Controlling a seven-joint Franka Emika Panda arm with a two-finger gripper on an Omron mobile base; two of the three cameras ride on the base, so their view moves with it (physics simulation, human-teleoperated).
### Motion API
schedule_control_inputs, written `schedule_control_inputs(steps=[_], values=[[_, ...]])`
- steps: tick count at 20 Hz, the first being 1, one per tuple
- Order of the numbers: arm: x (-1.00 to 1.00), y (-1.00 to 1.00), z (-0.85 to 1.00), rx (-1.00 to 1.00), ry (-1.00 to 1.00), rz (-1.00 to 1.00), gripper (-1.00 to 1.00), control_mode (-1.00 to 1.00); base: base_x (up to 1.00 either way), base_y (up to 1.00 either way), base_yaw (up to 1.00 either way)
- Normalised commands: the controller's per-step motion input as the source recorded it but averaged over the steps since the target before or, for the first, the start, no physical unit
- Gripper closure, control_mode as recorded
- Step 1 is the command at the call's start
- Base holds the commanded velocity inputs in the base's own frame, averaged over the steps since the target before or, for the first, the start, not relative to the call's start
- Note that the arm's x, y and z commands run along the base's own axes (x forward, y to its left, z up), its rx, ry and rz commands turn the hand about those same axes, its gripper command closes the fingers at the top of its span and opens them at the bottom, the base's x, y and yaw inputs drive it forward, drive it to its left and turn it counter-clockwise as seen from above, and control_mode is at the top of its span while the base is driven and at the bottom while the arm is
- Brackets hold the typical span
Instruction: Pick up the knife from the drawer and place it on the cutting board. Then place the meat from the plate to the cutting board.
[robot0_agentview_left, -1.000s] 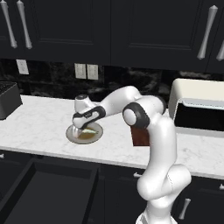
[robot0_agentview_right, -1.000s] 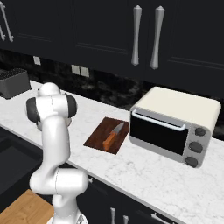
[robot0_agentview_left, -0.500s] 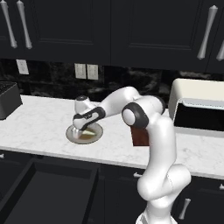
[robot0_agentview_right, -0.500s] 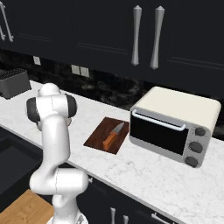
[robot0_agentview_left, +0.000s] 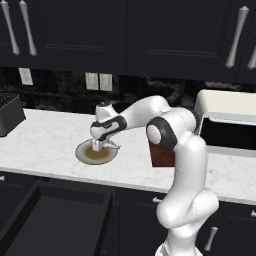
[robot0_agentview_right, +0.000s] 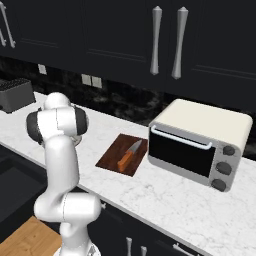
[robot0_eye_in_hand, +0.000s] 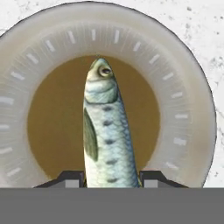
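White speckled stone makes up the surface, with black cupboards above it and below it.

The meat has come up off the plate since a moment ago. My arm has shifted a little and the plate has not moved. My hand has risen a little from the plate, and my jaws have come in from wide apart.

My arm goes up from the base, bends at the big elbow and stretches out to the left. My hand points straight down over the plate. My jaws are closed on the meat. One dark tip sits tight on each side of it, near its tail end. It looks like a little fish with silver scales. It hangs in my jaws above the plate, with its head far from my tips.

The knife lies on the cutting board, off to my right, just beside the toaster oven. Its orange handle is nearer to me and its blade points toward the wall. The drawer hangs open below the surface, in front of the plate.

I count one plate, one piece of meat, one knife, one cutting board, one open drawer and one toaster oven.
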Motion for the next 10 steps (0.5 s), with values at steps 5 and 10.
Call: schedule_control_inputs(steps=[5, 10], values=[[-0.09, -0.96, 0.39, 0.01, 0.01, -0.43, 1.00, -1.00, 0.00, 0.00, 0.00], [-0.04, -0.75, 0.01, 0.00, 0.02, -0.62, 1.00, -1.00, 0.00, 0.00, 0.00]])
